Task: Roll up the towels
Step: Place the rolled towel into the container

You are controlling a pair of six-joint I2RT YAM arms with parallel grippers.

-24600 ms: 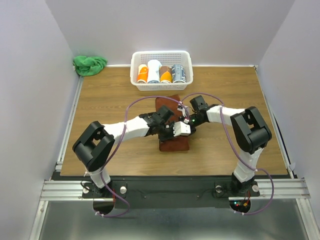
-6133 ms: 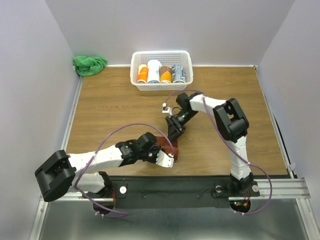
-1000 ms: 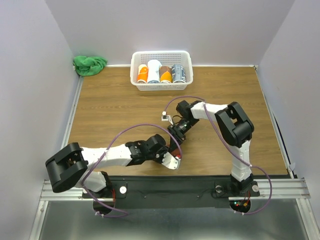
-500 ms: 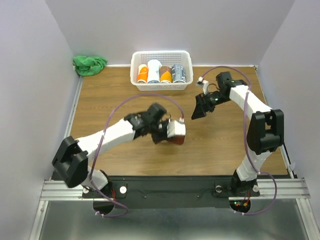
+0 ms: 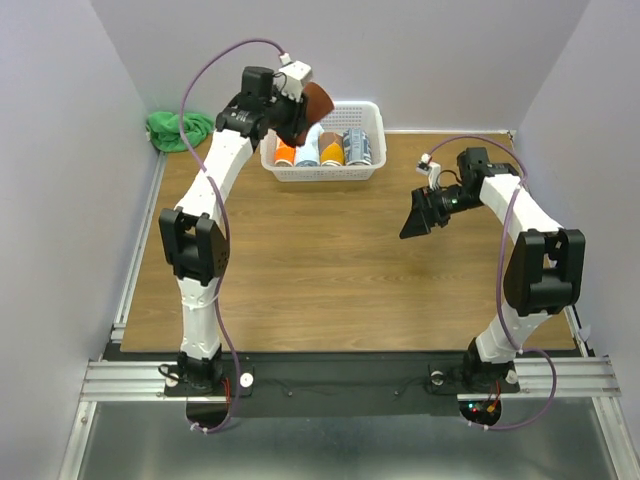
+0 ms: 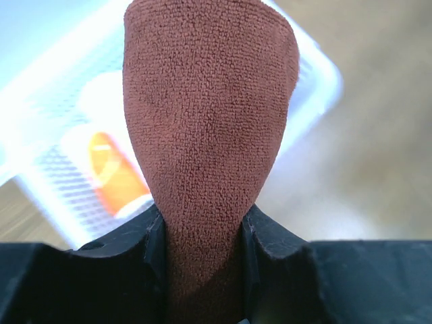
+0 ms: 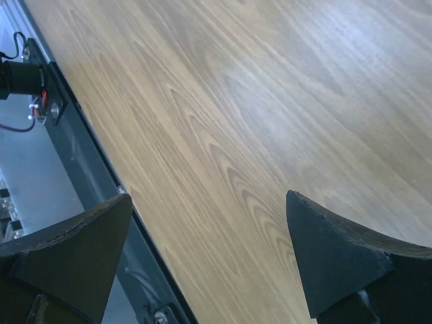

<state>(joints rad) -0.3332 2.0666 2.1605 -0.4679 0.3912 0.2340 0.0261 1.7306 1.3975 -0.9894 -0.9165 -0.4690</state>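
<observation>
Reddish-brown towel clamped between left fingers over basket — its lower end hidden, right fingers spread wide, empty

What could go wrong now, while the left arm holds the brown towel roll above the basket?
1. The left pincer squeezes the brown towel roll only near one end, so it may loosen or slip.
2. The basket already holds a row of rolls; the new roll might land on them or catch the rim.
</observation>
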